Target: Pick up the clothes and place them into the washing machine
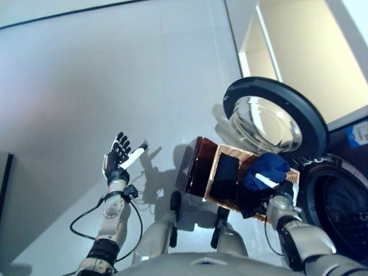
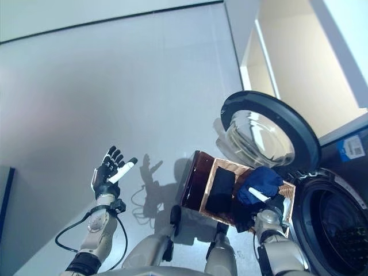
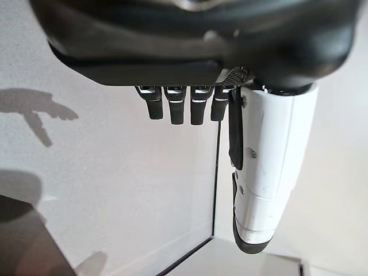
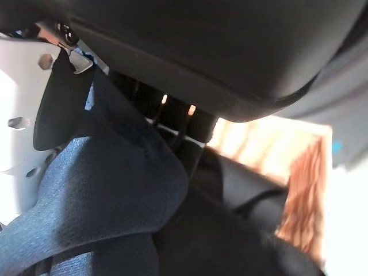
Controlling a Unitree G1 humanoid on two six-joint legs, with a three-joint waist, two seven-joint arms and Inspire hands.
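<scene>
A shallow wicker basket (image 1: 225, 152) rests on a low dark brown box (image 1: 198, 167) beside the washing machine. It holds a black garment (image 1: 225, 176) and a blue garment (image 1: 265, 168). My right hand (image 1: 268, 191) is over the basket, shut on the blue garment; its white thumb lies across the cloth. In the right wrist view the blue cloth (image 4: 103, 207) is bunched between the thumb and curled fingers. The washing machine drum (image 1: 339, 207) is open at the right, its round door (image 1: 270, 118) swung out. My left hand (image 1: 119, 154) is open and empty, raised above the floor at the left.
The grey floor (image 1: 115, 75) stretches to the left and behind. A pale cabinet (image 1: 299, 52) stands behind the machine. The open door stands just behind the basket.
</scene>
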